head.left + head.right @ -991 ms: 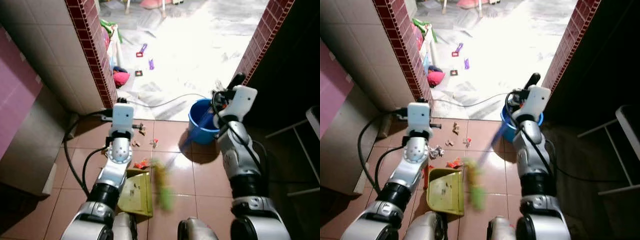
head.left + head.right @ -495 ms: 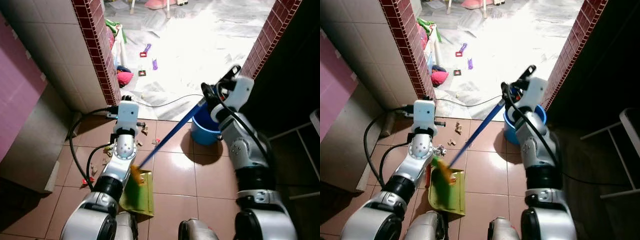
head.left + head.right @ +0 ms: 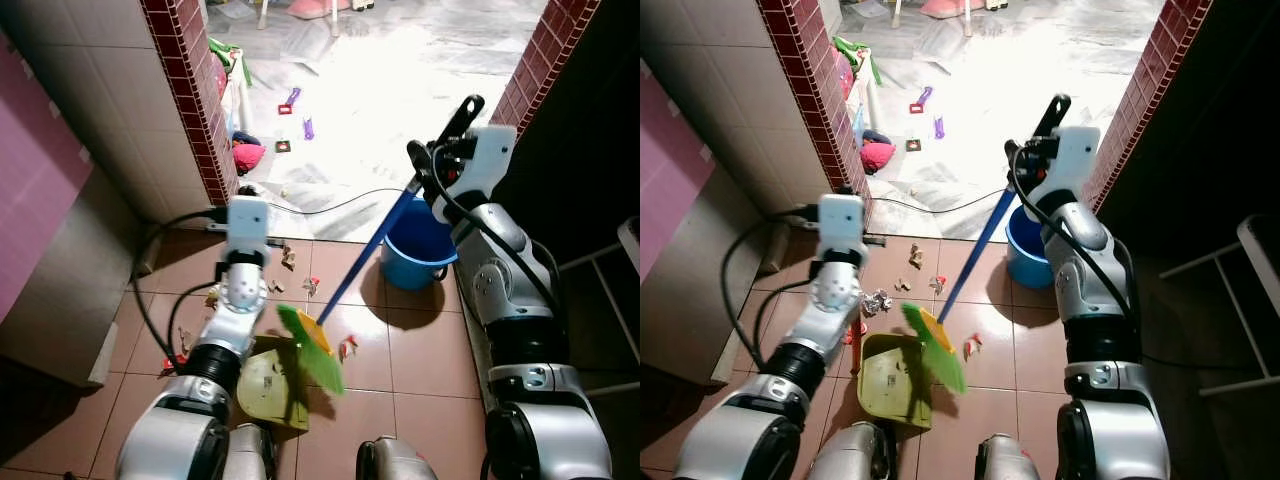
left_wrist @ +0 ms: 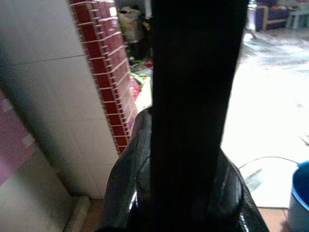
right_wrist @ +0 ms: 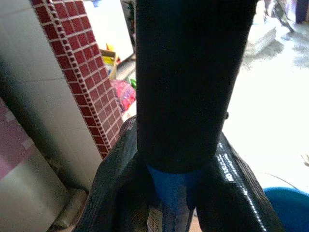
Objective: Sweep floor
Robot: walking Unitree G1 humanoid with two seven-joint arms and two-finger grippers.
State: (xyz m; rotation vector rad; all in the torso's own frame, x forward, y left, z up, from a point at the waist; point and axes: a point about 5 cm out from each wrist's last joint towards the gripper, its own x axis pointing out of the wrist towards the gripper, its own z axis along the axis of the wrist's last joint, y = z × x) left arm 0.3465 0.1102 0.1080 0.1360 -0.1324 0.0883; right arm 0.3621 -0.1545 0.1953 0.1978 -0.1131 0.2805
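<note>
Left eye view: the right tool (image 3: 432, 165) grips the blue broom handle (image 3: 366, 250); its green bristles (image 3: 310, 348) hover over the yellow-green dustpan (image 3: 268, 385) on the tiled floor (image 3: 420, 370), beside scattered scraps (image 3: 347, 347).

Left wrist view: the left tool grips a dark handle.

Right wrist view: fingers (image 5: 118, 203) clench the blue handle.

Dustpan (image 3: 268, 385) on floor just in front of robot, left of centre. Broom (image 3: 340, 300) slants from head at dustpan's right edge up to right gripper (image 3: 432, 160). Bucket (image 3: 420, 245) on the right, behind broom head. Scraps (image 3: 290, 262) on tiles betw. dustpan & doorway.
</note>
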